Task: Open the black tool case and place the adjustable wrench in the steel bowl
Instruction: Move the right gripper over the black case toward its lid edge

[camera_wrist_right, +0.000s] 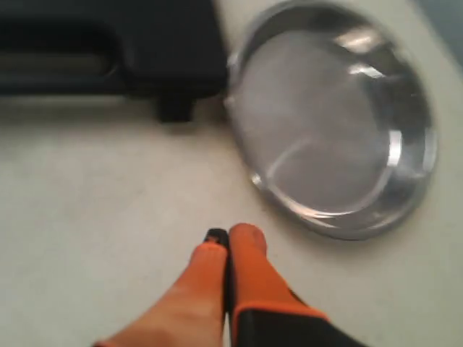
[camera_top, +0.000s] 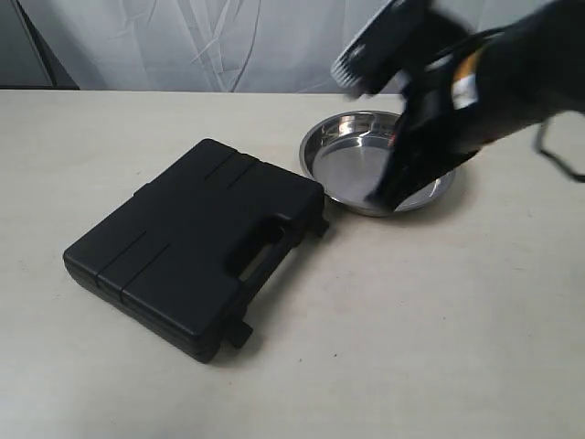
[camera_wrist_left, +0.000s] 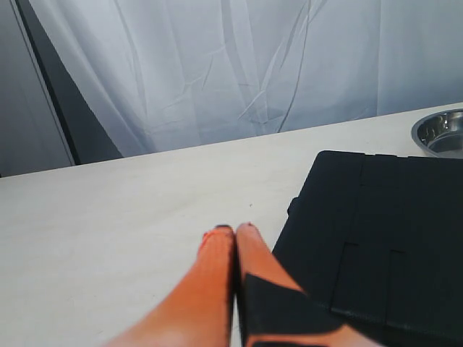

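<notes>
Left gripper [camera_wrist_left: 233, 233]: seen only by its own wrist camera. Its orange fingers [camera_wrist_left: 213, 271] were pressed together, tips meeting with no gap and pinching nothing. They were held level, high above the table [camera_wrist_left: 108, 217] and clear of the case.

Case [camera_top: 196, 242]: lay flat on the table with its lid shut and ribbed top up, turned at an angle. One corner pointed toward the white curtain [camera_top: 228, 41] behind. The handle slot [camera_top: 260, 251] and both latches [camera_top: 320, 222] sat along its right-hand edge.

Wrench: out of sight in every view.

Bowl [camera_top: 352, 169]: stood upright to the right of the case, near the latch at the far end of the case's handle edge. A narrow strip of table lay between them. Its flat bottom was shiny with reflections.

Right gripper [camera_wrist_right: 228, 238]: blurred in the exterior view, well right of the case and passing in front of the bowl's right half. Its wrist camera showed orange fingers [camera_wrist_right: 249, 271] pressed together, pinching nothing. The tips were over bare table just beside the bowl's rim and apart from the case's nearest latch. They were high above the table.
</notes>
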### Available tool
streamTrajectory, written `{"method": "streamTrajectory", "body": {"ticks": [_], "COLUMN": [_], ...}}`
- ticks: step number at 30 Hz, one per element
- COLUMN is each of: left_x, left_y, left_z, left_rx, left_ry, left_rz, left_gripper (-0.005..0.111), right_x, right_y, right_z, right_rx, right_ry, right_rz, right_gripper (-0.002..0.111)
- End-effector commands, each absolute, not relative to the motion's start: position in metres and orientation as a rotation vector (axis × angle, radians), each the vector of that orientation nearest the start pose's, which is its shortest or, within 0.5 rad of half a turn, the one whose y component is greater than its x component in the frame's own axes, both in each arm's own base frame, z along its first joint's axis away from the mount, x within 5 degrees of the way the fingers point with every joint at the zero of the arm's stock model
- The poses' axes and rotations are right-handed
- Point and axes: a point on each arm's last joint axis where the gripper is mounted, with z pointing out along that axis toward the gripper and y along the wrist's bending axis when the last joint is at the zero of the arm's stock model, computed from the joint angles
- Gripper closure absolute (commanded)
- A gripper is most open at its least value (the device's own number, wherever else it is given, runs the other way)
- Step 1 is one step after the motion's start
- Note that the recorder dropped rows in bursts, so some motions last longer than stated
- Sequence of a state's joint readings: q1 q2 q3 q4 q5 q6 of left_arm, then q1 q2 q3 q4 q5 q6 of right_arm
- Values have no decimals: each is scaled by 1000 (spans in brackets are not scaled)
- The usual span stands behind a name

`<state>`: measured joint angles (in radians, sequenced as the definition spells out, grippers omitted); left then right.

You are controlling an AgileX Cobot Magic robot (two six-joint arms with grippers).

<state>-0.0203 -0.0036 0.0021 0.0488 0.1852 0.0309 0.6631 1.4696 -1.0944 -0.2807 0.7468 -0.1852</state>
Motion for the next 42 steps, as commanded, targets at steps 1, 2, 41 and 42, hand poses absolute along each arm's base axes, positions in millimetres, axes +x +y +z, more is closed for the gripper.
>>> {"method": "streamTrajectory", "body": {"ticks": [1, 2, 41, 42], "left_x": [56, 56, 56, 56], "left_y": [0, 0, 0, 0], "left_z": [197, 197, 197, 197], "left_rx": [75, 75, 75, 75], "left_ry": [1662, 1662, 1662, 1662], "left_rz": [49, 49, 49, 49], "left_gripper": [106, 106, 106, 106], "right_x": [270, 271, 267, 268], "right_y": [247, 254, 297, 298], "right_z": [220, 213, 139, 139], "right_rx": [-1726, -1771, -2210, -2211], "right_ry": [2272, 2234, 1823, 1812], "right_rz": [-134, -150, -264, -269], "right_gripper": [108, 108, 59, 59]}}
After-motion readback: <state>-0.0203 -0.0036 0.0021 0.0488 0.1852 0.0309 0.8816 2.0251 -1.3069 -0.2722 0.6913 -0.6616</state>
